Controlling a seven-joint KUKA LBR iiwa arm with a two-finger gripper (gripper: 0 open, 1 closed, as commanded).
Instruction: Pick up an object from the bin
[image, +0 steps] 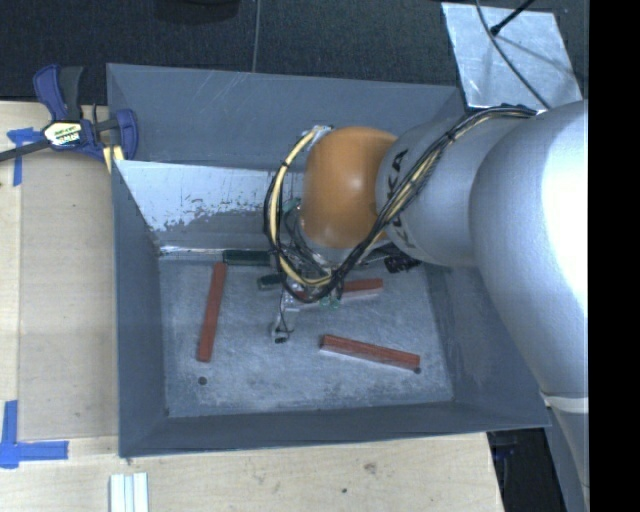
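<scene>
Camera view: the hand (283, 328) hangs low over the bare middle of the bin (140, 300), below the arm's orange cover (340, 190). Whether it is apart or together cannot be told. A red-brown stick (368, 352) lies near it to the right, a second stick (210, 312) farther left, and a third stick (362, 288) partly under the arm. A dark rod (245, 257) lies along the back wall.

Some of the writing I can see is on the arm (480, 190): bold black letters (397, 165) on its silver shell, just beside the orange cover (345, 185). Cables (425, 150) cross over them and the shell curves away. One stroke looks like a K, but I cannot read a whole word.
</scene>
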